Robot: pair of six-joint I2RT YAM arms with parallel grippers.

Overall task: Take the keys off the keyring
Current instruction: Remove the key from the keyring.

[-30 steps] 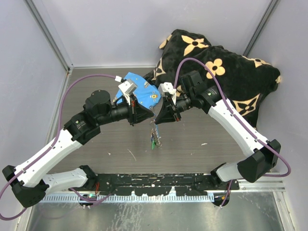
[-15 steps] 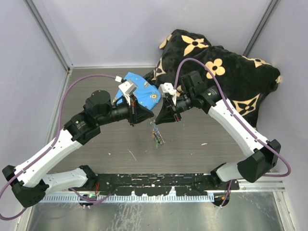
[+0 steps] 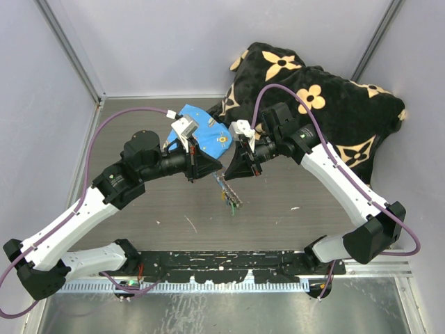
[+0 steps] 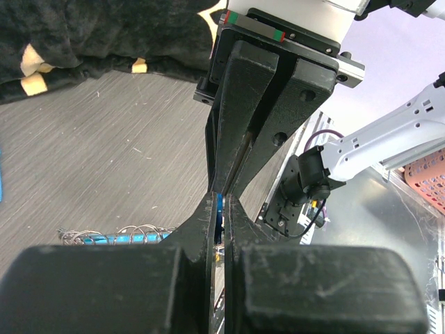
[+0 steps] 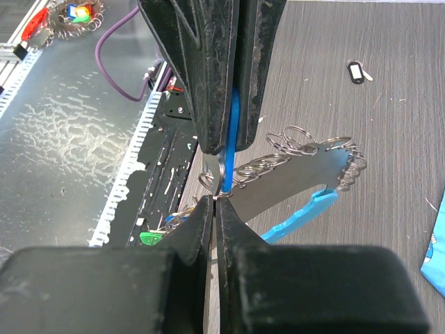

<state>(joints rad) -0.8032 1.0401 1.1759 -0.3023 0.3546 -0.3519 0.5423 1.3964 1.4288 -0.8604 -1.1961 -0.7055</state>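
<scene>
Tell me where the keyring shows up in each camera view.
Top external: keyring at centre, just below middle.
Left wrist: keyring at lower left.
Right wrist: keyring at centre, spreading right.
Shared landmark: grey wood-grain table under it.

I see a black flower-print blanket (image 3: 348, 111) heaped at the table's (image 3: 278, 202) far right corner. A blue printed cloth (image 3: 212, 136) lies just beside it.

Seen from overhead, the keyring (image 3: 224, 184) is hanging just under the meeting tips of the left gripper (image 3: 215, 169) and right gripper (image 3: 227, 174), its links showing as a thin silvery strip. The keys (image 3: 233, 203) below are blurring into one tiny cluster. At the right wrist, that pincer's own finger is covering most of them.
</scene>
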